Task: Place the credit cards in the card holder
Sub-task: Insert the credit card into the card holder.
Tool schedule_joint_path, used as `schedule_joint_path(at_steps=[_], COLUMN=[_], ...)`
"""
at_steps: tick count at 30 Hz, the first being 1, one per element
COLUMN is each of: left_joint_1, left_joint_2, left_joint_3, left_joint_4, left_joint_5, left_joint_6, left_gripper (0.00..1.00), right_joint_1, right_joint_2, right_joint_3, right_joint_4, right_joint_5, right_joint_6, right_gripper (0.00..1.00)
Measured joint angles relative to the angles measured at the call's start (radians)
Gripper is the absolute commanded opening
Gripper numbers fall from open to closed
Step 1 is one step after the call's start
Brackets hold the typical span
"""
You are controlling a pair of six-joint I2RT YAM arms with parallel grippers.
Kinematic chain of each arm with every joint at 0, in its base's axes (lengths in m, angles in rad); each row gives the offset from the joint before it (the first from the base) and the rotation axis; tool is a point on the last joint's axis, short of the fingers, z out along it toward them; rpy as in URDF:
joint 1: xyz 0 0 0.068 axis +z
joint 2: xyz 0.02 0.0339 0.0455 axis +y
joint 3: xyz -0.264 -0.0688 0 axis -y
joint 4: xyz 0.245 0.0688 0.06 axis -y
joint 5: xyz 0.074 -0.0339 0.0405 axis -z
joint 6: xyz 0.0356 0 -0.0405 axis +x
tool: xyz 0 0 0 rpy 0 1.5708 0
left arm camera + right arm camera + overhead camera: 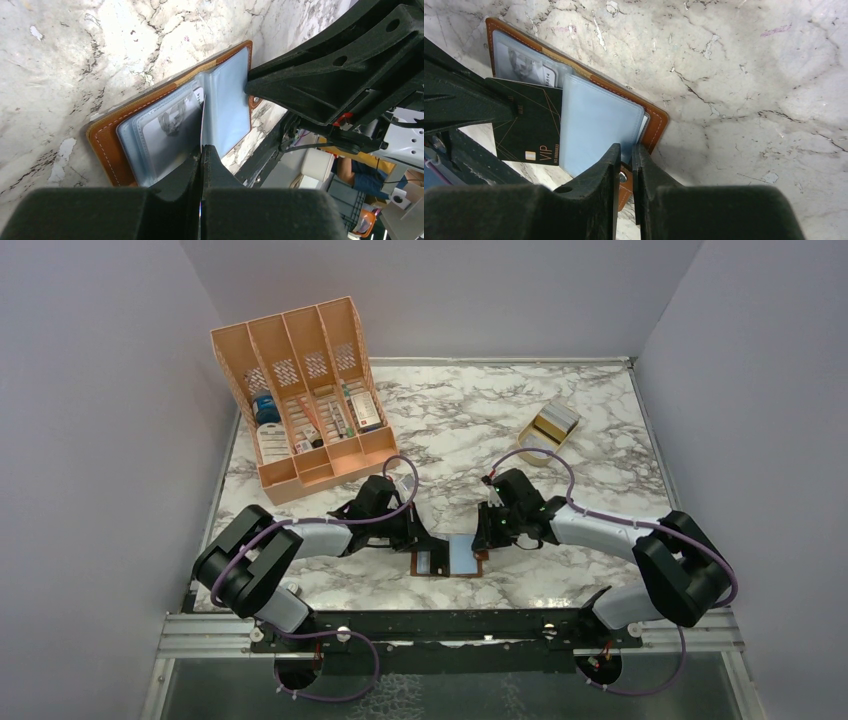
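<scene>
Brown leather, the card holder point(450, 560) lies open and flat on the marble surface point(600, 400), at 6 o'clock near the front edge, between the two arms. Its clear bluish sleeves point(594, 125) face up. A sleeve on the 9 o'clock half has a pale card point(524, 67) with a portrait inside it.

The left arm point(310, 537) reaches in from 9 o'clock. The left jaws are pressed fully together on a black card point(526, 125) marked VIP, gripping it near one edge. That card is held over the middle of the open holder, with one edge just beside the top sleeve. In the left wrist view it shows only edge-on, as a thin line running out from the closed tips.

The right arm point(590, 527) comes in from 3 o'clock. The right jaws stand with only a slim gap, at the outer edge of the top sleeve just above the snap tab point(624, 182). I cannot tell whether they pinch the sleeve or only rest against it.

Other credit cards point(555, 420) sit in a small wooden stand point(530, 437) at 2 o'clock, well apart from the holder. An orange slotted organiser point(300, 410) holding small boxes and bottles stands at 10 o'clock.
</scene>
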Motion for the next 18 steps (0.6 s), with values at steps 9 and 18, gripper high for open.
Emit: schedule_joint_path(at_steps=[9, 18], left_joint_1=[0.0, -0.001], left_joint_2=[-0.008, -0.031], left_joint_3=[0.0, 0.0], left_joint_4=[0.0, 0.0], left_joint_5=[0.015, 0.022], left_joint_6=[-0.019, -0.024], left_gripper=[0.0, 0.0], right_joint_1=[0.0, 0.0], right_joint_2=[-0.003, -0.003], right_joint_3=[-0.002, -0.003], right_joint_4=[0.0, 0.001], right_joint_5=[0.01, 0.01], right_joint_6=[0.004, 0.005], right_gripper=[0.14, 0.14])
